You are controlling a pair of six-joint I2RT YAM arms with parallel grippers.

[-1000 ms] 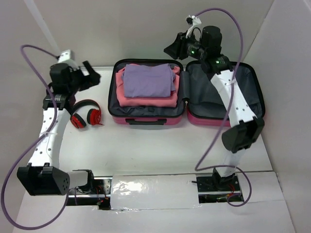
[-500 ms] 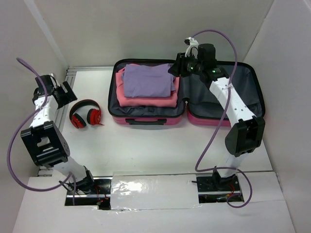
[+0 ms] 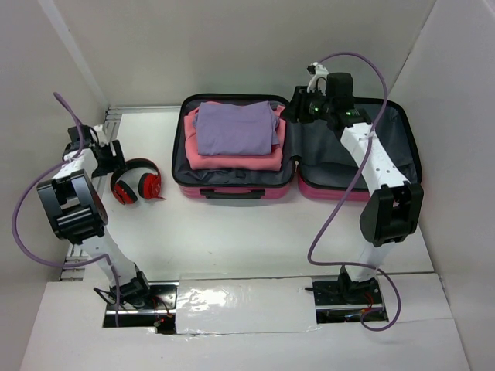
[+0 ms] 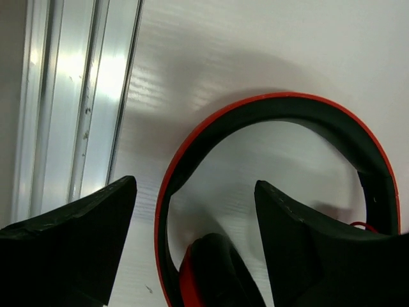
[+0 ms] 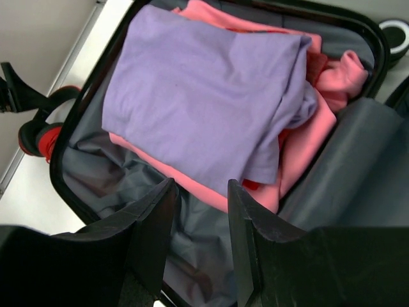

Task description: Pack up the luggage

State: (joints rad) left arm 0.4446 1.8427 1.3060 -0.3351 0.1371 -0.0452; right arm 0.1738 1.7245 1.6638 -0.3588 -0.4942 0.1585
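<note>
Bright, even light; soft shadows.
Glare streaks the aluminium rail (image 4: 64,96) and silver tape (image 3: 240,297); shade pools inside the luggage (image 3: 313,158); headphones (image 4: 275,105) blur up close.

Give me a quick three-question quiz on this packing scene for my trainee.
1. True or false: the red headphones lie inside the luggage.
2. Multiple choice: the top garment in the pile is A purple, B pink, C grey.
3. Short answer: what lies directly below the left gripper?
Key: 1 false; 2 A; 3 the headphones.
</note>
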